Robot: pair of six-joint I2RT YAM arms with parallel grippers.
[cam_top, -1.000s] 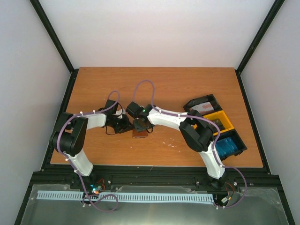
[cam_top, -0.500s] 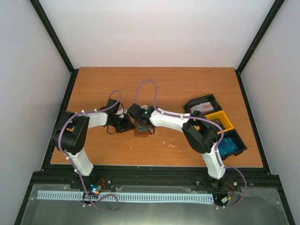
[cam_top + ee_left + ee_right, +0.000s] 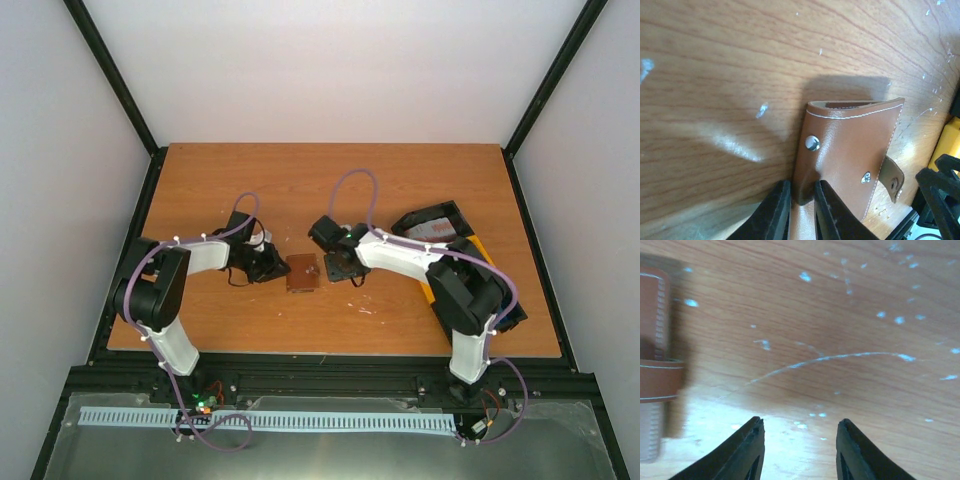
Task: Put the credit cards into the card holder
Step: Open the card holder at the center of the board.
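The card holder (image 3: 301, 272) lies folded shut on the table (image 3: 300, 190), a little left of the middle and closer to the near edge than to the far one. In the left wrist view it is brown leather with pale stitching along its edges. There is a metal stud (image 3: 812, 143) on its upper face, and a short strap (image 3: 894, 183) sticks out past one side. The end farthest from the camera throws a dark shadow on the wood, but whether that end is raised cannot be told.

The left gripper (image 3: 802, 186) is clamped on the left edge of the card holder, with the leather pinched between its two dark fingers (image 3: 776, 212). In the overhead view it sits at the holder's left side.

The right gripper (image 3: 801, 422) stands just to the right of the holder without touching it. Its jaws are parted over bare, scratched wood with nothing between them. The holder's edge shows only at the left border of the right wrist view.

Further toward the right edge of the table, a black tray (image 3: 442, 212) holds a pale credit card (image 3: 432, 230). A yellow tray (image 3: 946, 145) sits beside it, largely hidden by the right arm.
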